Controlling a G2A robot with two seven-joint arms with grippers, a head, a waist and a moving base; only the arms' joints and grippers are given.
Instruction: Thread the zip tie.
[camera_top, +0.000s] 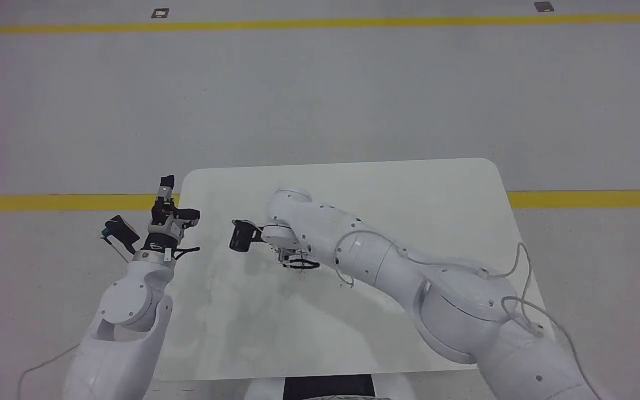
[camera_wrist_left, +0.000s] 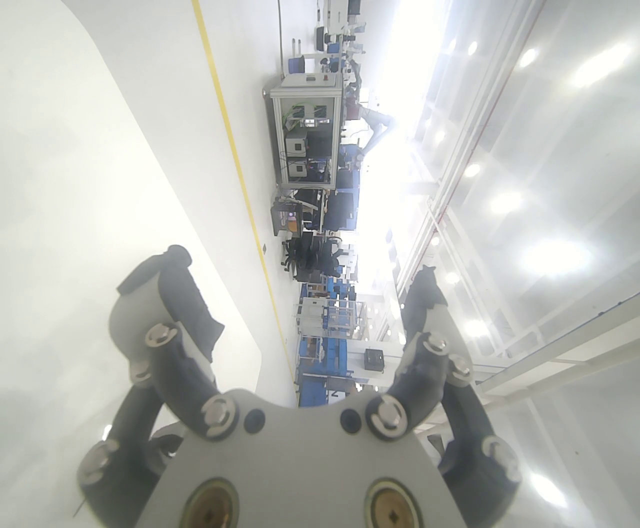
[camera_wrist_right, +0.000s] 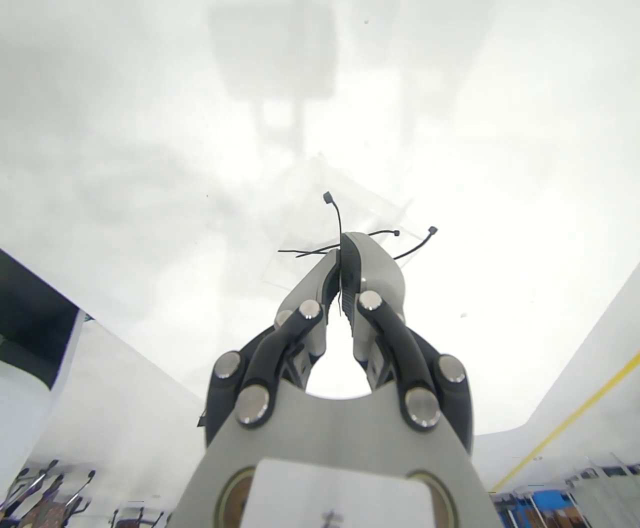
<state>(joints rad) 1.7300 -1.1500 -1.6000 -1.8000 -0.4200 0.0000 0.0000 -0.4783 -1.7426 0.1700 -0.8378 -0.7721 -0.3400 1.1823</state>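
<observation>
Zip tie (camera_wrist_right: 336, 215) tight in right tool (camera_wrist_right: 342, 252), low over table (camera_wrist_right: 125, 175) — left tool (camera_wrist_left: 300, 270) (empty) spread wide.

the top camera looks down on the table (camera_top: 440, 200) from above its 6 o'clock edge. the left wrist camera faces along the 9 o'clock edge; the right hangs close over the tabletop all share.

Worktop (camera_top: 420, 200): white, glossy; rounded corners
Floor (camera_top: 320, 90): pale grey; lies all around the worktop
Yellow lines: one (camera_top: 320, 23) crosses the floor well beyond the worktop; another (camera_top: 60, 202) runs out on both sides of it
Floor markers: two small dark squares (camera_top: 160, 13) (camera_top: 543, 6) near the farther line
Clear sheet (camera_wrist_right: 370, 210): flat on the worktop
Room behind: metal-framed equipment rack (camera_wrist_left: 307, 135); dark office chairs (camera_wrist_left: 310, 255); blue bins (camera_wrist_left: 325, 345); bright ceiling lights (camera_wrist_left: 550, 255)
</observation>
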